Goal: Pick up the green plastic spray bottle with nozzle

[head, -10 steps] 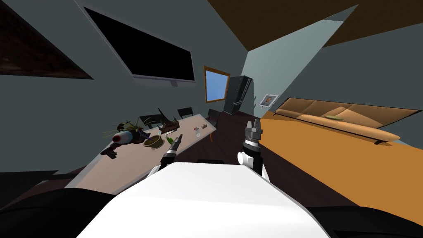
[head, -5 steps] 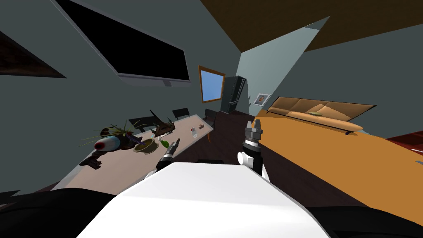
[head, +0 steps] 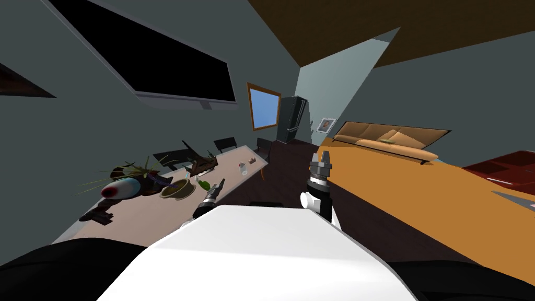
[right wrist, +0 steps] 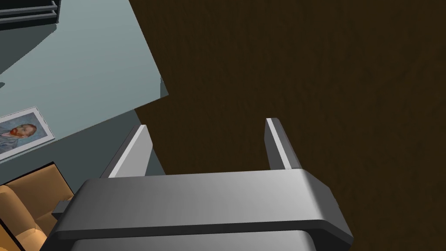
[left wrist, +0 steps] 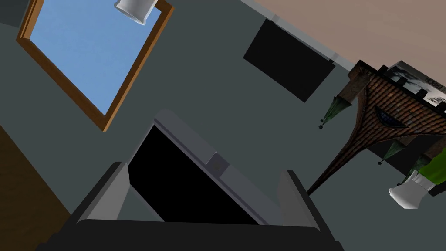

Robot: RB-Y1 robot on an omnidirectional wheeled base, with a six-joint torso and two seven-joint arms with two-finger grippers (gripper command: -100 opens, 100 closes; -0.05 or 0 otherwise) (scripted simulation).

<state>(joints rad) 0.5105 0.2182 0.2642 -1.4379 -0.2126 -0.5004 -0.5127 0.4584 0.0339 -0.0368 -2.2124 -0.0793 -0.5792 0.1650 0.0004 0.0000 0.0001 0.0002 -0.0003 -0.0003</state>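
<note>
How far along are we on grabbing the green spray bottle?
Reached: the table, with the left gripper open close to the green spray bottle. In hand: nothing; the bottle sits outside its jaws. The right gripper is open, empty. Remaining: align, grasp, lift.

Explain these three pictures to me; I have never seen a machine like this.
This is a two-armed robot in a simulated house. The wide picture comes from a camera on its head, looking down and forward. The other two come from cameras on its hands, each looking along that hand's two fingers. On the table to its left lie a green spray bottle, a bowl and other items. The left gripper hovers near the bottle, open and holding nothing. The right gripper is open and empty too.
</note>
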